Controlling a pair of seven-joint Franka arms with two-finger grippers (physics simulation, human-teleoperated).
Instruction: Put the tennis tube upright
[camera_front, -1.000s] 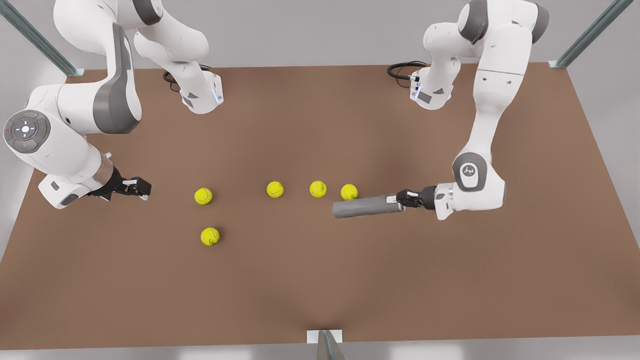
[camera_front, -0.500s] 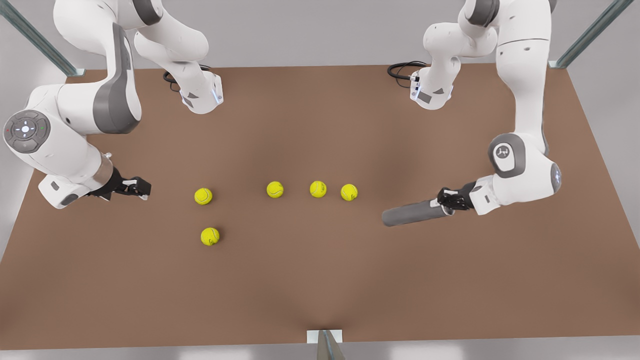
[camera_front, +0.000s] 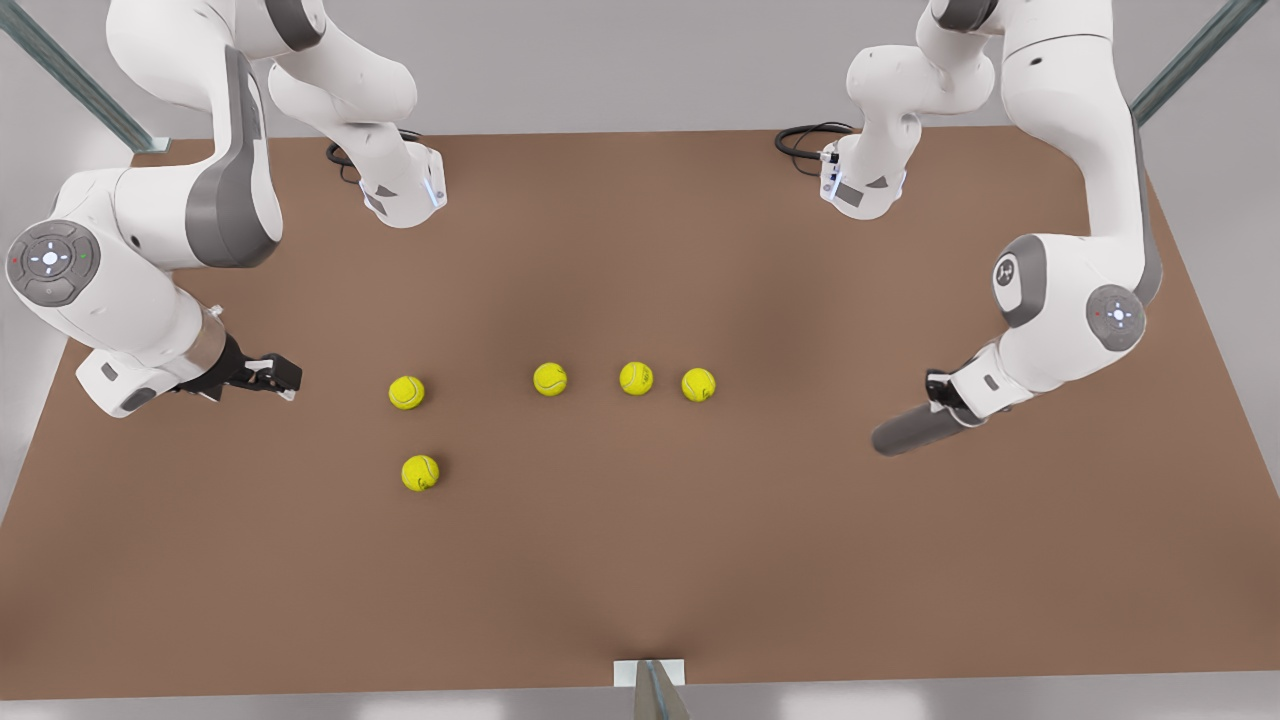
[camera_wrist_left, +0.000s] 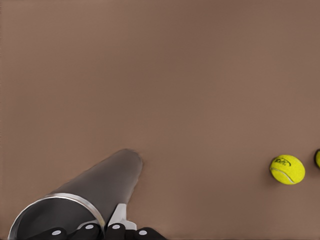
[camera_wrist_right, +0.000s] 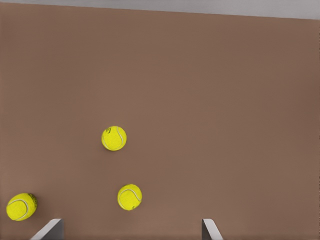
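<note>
Tube position: we see the tennis tube (camera_front: 912, 430) held over the worktop (camera_front: 640, 560) at the front view's right, well apart from the nearest of the tennis balls (camera_front: 698, 384).
Tube axis: it lies slanted, neither flat nor upright; in the front view its far end points down toward the front view's left and its near end rises to the wrist. We judge it still well short of vertical.
Holding arm: the left wrist view looks along the tube (camera_wrist_left: 95, 192) from its open, light-rimmed end, so we take the arm at the front view's right for the left arm.
Left tool: the left tool (camera_front: 940, 392) is clamped on the tube at its hollow end, one finger (camera_wrist_left: 120, 216) lying against the outer wall beside the rim.
Left arm pose: elbow high, forearm dropping steeply, wrist turned so the tube hangs out below and away from it.
Key relation: the closed end leads and sits lowest, so we judge that tipping the wrist further would bring that end down onto the bare worktop beneath it.
Right tool: the right tool (camera_front: 272, 373) waits at the front view's left, well above the worktop, fingers (camera_wrist_right: 50, 230) spread and holding nothing, with balls (camera_wrist_right: 114, 138) ahead of it.
Nearer arm: the left, already gripping.
</note>
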